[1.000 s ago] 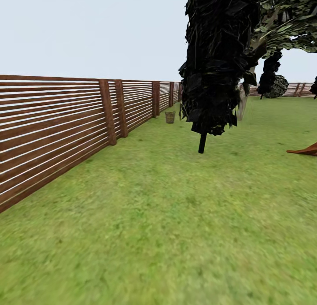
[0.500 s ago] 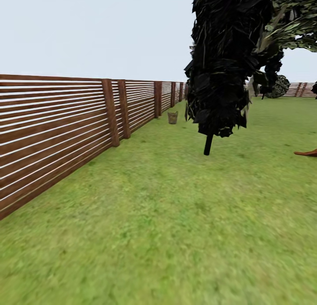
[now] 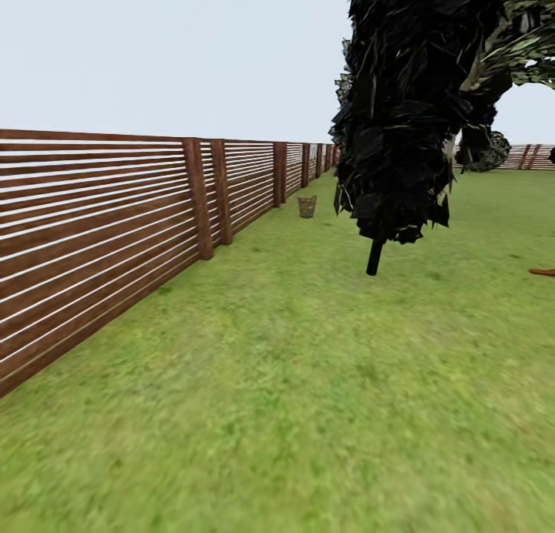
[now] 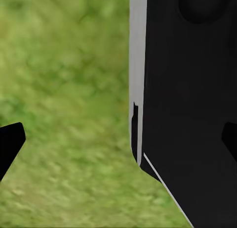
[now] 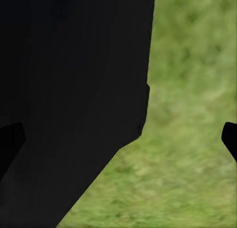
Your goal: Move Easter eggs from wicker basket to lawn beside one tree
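The wicker basket (image 3: 307, 206) sits far off by the fence (image 3: 116, 225), too small for me to see inside; the dark cypress (image 3: 408, 109) hides most of the tree (image 3: 524, 32) behind it

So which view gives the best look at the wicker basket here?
The head view: the wicker basket stands far off on the lawn by the slatted fence, left of the dark cypress. Too small to see eggs. The wrist views look down at grass beside the robot's dark body.
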### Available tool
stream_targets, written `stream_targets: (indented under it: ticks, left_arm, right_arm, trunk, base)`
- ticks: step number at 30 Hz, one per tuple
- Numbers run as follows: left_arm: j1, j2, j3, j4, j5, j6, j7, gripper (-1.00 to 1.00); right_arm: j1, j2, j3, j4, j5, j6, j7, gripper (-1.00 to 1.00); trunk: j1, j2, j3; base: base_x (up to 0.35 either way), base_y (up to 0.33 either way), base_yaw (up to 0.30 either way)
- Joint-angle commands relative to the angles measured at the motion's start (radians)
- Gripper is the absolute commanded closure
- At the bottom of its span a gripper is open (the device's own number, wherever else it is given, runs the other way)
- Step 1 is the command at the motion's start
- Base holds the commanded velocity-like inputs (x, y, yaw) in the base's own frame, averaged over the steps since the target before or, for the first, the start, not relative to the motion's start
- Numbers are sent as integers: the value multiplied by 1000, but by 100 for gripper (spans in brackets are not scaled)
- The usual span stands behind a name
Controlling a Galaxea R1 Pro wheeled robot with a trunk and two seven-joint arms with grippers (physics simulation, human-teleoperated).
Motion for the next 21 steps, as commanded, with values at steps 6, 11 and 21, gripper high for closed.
stream_targets:
  ticks: [6,11,21]
  left_arm:
    - [1,0,-1,-2,0,2,-1,-100]
    - [1,0,0,-2,0,2,0,-100]
    - [1,0,0,-2,0,2,0,-100]
  right_arm:
    - [0,0,0,1,3,-2,1,-100]
    - [0,0,0,1,3,-2,1,-100]
    - [0,-2,-2,1,2,-2,1,-100]
  trunk:
    - [1,0,0]
    - [1,0,0]
    - [1,0,0]
  base:
    - [327,103,0]
    - [334,87,0]
    - [335,86,0]
